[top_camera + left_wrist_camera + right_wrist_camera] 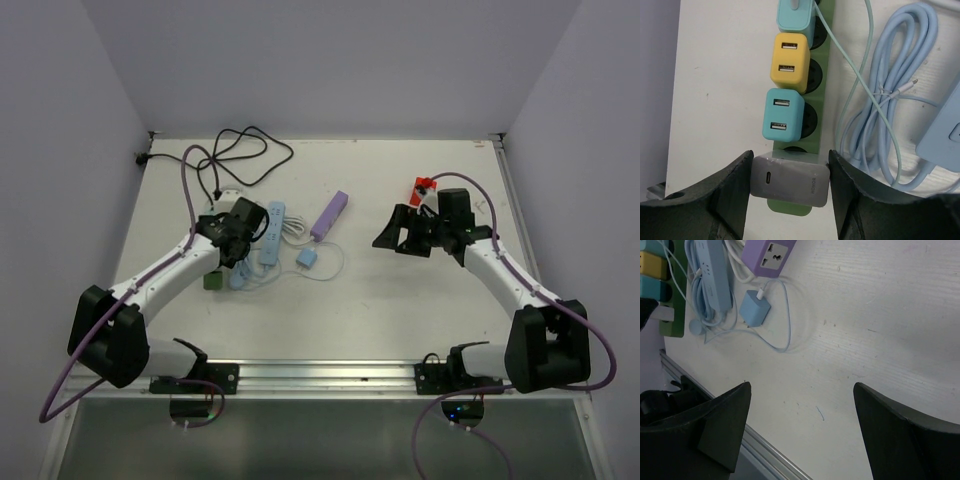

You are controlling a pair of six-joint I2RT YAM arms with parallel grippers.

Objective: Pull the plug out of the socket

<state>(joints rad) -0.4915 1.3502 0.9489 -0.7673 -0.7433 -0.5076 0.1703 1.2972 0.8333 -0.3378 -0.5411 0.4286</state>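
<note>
Grey plug (789,181), in green socket (825,105), pinched by left tool (790,167)

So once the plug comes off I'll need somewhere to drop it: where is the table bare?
Bare: the wide patch between the blue charger and the right gripper, running down to the near rail. Also the far edge beyond the purple adapter. Crowded: the left, around the green socket strip, blue power strip and black cable.

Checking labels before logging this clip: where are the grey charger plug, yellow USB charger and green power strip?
grey rectangular charger plug (789,180): left wrist view, middle of front face.
yellow two-port USB charger (788,58): left wrist view, between its ports.
green plastic power strip (826,95): left wrist view, bare right edge.
</note>
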